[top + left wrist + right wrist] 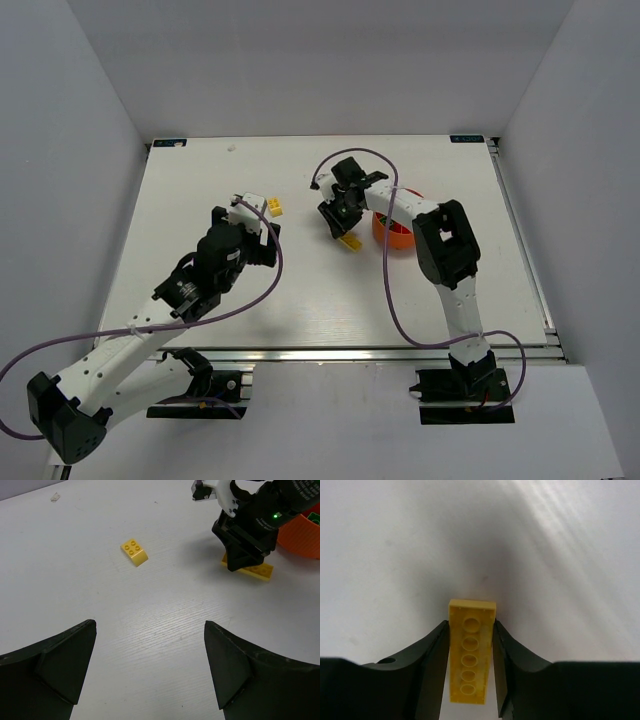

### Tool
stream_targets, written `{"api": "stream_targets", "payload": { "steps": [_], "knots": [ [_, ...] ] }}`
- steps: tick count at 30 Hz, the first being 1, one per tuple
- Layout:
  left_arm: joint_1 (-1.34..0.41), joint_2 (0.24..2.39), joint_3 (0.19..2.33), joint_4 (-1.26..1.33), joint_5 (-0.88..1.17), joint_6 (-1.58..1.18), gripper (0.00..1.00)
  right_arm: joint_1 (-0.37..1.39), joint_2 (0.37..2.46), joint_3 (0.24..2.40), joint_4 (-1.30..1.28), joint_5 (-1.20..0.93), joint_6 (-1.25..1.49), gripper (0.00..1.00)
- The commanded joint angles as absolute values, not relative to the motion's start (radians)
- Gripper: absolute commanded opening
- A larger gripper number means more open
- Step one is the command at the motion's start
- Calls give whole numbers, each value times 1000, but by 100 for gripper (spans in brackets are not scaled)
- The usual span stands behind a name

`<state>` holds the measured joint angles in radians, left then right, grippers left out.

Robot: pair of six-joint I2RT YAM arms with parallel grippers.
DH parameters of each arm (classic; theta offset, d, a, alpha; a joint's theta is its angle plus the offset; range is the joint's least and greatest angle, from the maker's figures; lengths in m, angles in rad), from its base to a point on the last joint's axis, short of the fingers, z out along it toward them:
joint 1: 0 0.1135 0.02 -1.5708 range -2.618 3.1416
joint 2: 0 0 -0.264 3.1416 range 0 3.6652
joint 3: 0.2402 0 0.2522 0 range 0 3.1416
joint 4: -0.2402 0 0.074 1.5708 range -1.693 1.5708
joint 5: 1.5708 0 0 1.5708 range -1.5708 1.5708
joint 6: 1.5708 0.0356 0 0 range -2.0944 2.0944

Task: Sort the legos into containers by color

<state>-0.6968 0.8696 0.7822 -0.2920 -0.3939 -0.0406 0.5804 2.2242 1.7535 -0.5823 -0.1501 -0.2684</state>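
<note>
A long yellow brick (pixel 471 650) lies underside up between my right gripper's (pixel 470 630) fingers, which press on both of its long sides. It also shows in the top view (pixel 350 241) and the left wrist view (pixel 260 570), low at the table. A small yellow brick (pixel 274 207) lies on the table ahead of my left gripper (pixel 252 205); it shows in the left wrist view (pixel 134 552) too. My left gripper (pixel 150 645) is open and empty. The orange-red bowl (pixel 397 236) sits just right of the right gripper, partly hidden by the arm.
White walls close in the table on the left, back and right. A tiny clear scrap (pixel 55 497) lies far back on the table. A green brick edge (pixel 314 516) shows inside the bowl (pixel 300 537).
</note>
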Motion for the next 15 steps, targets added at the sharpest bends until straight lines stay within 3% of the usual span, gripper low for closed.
{"api": "stream_targets", "payload": {
  "steps": [1,5,7,11,15],
  "knots": [
    [-695,874,776,-287,-416,-35,98,569,2123,1773,-682,-397,-363,0],
    [-695,884,776,-288,-436,-35,98,532,1949,1807,-753,-746,-451,0],
    [-695,888,775,-290,-442,-34,98,523,1884,1784,-730,-781,-454,0],
    [-695,891,769,-284,-453,-37,98,474,1715,1642,-594,-695,-356,0],
    [-695,903,762,-278,-446,-40,98,407,1446,1343,-238,-520,-228,0]
  ]
}}
